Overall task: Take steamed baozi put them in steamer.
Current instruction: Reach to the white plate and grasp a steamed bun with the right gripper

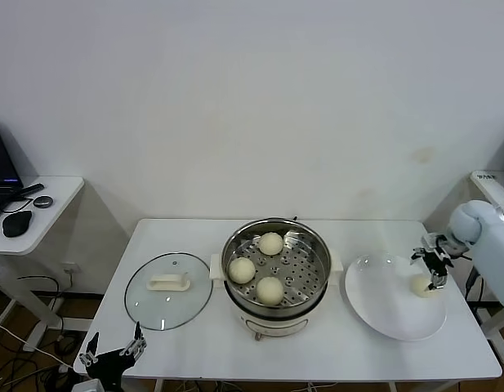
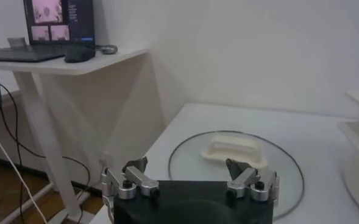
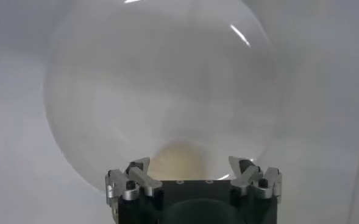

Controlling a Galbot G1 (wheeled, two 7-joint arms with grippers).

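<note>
The shiny steamer (image 1: 309, 242) stands mid-table in the head view with three steamed baozi on its perforated tray (image 1: 270, 242) (image 1: 241, 269) (image 1: 269, 290). A fourth baozi (image 1: 421, 285) lies on the far right side of the white plate (image 1: 382, 294). My right gripper (image 1: 435, 268) hovers right over it, open. In the right wrist view that baozi (image 3: 178, 159) sits between the spread fingers of the right gripper (image 3: 190, 163), untouched. My left gripper (image 1: 113, 351) hangs open and empty off the table's front left corner.
A flat glass lid (image 1: 168, 290) with a white handle lies left of the steamer, and in the left wrist view the lid (image 2: 191, 146) is just ahead of the left gripper (image 2: 185, 164). A side desk (image 1: 39, 208) with laptop and mouse stands far left.
</note>
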